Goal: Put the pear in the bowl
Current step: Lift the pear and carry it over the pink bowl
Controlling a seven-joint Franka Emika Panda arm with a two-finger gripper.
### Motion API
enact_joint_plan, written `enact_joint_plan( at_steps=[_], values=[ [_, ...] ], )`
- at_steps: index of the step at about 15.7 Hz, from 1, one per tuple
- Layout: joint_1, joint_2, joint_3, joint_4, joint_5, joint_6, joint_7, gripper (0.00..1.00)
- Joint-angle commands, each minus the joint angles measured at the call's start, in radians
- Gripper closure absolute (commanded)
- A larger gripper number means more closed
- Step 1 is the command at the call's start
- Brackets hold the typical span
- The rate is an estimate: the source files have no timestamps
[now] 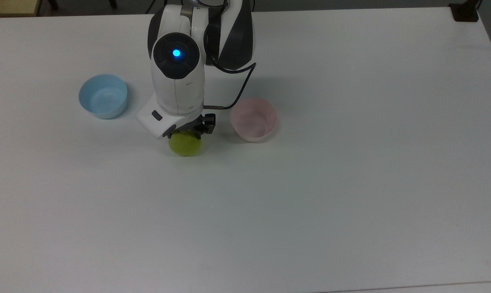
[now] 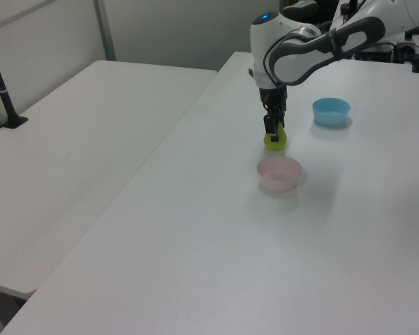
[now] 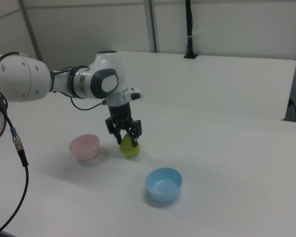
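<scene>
- A Franka Panda arm [image 1: 176, 77] reaches down over a white table [image 1: 351, 183], its gripper [image 3: 124, 136] lowered onto the pear [image 1: 184, 145].
- In the right view the two dark fingers [image 3: 135, 132] straddle the upper part of the yellow-green fruit, one on each side, spread about as wide as the pear's neck; whether they press on it cannot be told from the views.
- The pear rests on the tabletop; in the top view its lower body shows just below the white gripper housing, which hides its top and stem.
- The pale pink bowl [image 1: 253, 119] stands upright and empty just to the top view's right of the pear, near it but not touching.
- The light blue bowl [image 1: 103, 96] sits farther off to the top view's left, also upright and empty.
- In the left view the pear [image 2: 274, 139] lies between the pink bowl [image 2: 279, 173], nearer the camera, and the blue bowl [image 2: 331, 112], farther back.
- A blue light [image 1: 176, 53] glows on the arm's dark round joint cap, and a black cable [image 1: 241, 87] loops from the arm toward the gripper.
- A second white table [image 2: 70, 167] stands on the left view's left.
</scene>
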Motion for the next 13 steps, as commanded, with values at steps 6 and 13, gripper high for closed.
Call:
enact_joint_plan(
  at_steps=[6,13],
  values=[
    [0.038,-0.160,-0.016,0.017,0.067,-0.093,-0.028,1.00],
    [0.213,-0.192,-0.015,0.013,0.073,-0.164,0.024,0.94]
  ],
)
